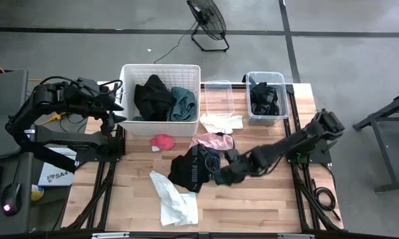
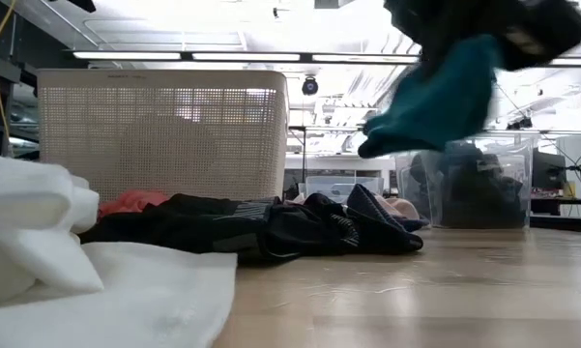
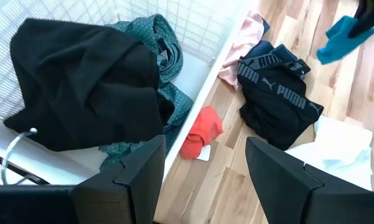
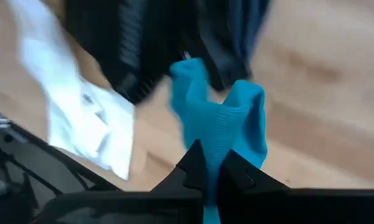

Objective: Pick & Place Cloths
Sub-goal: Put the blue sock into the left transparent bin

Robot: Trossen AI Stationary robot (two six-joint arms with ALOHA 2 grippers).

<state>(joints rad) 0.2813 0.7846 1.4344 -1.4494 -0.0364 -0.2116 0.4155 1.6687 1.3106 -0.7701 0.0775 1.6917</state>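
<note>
Right claw (image 4: pixel 210 167) pinching blue cloth (image 4: pixel 221 124), lifted over tabletop's middle so you can carry it | left claw (image 3: pixel 202 165) spread, waiting above the basket (image 1: pixel 192 73) at the far edge.

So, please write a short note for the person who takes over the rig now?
Right gripper: shut on a blue cloth, lifted above the table centre.
Left gripper: open, empty, over the basket.
Done: black cloth and teal cloth in the basket.
Left on the table: black shorts, white cloth, red cloth, pink cloth, another white one.
</note>
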